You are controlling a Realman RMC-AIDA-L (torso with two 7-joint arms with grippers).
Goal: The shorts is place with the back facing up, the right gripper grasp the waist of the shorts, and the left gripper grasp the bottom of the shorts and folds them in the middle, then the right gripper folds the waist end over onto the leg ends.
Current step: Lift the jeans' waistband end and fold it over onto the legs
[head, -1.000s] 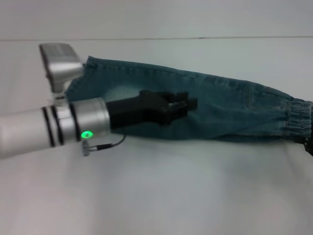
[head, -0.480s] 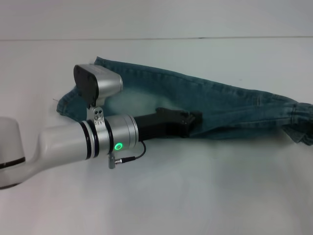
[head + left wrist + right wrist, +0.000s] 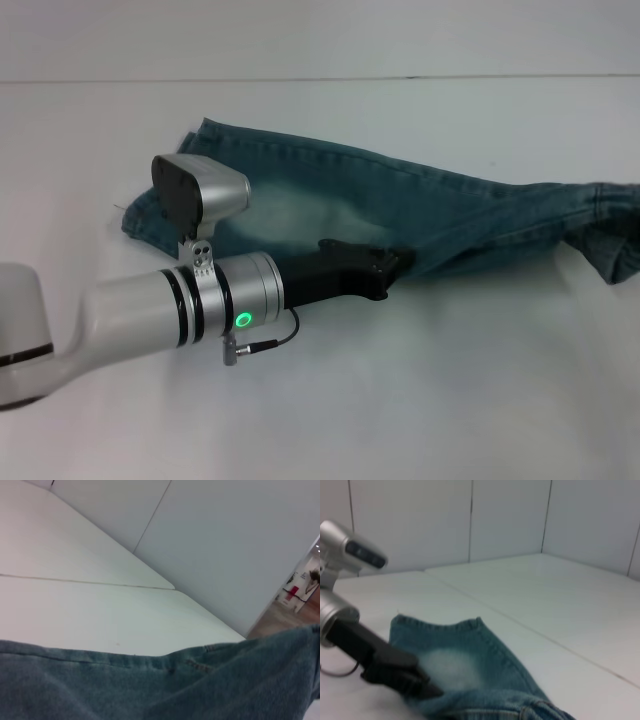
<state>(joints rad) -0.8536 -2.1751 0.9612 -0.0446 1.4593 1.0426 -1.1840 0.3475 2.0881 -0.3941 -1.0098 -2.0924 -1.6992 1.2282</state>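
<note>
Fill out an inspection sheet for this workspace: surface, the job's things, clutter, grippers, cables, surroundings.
Surface: white table, bare around the garment.
Job's things: denim shorts lie folded lengthwise in a long strip across the table, leg hem toward the left, waist end lifted at the right edge of the head view.
Clutter: nothing seen.
Grippers: left gripper sits at the near edge of the shorts around mid-length, black fingers closed on the denim. Right gripper is not clearly visible; only a dark shape shows at the waist end.
Cables: a short black cable loops under the left wrist, beside a green light.
Surroundings: white panelled walls; a doorway to another room.
</note>
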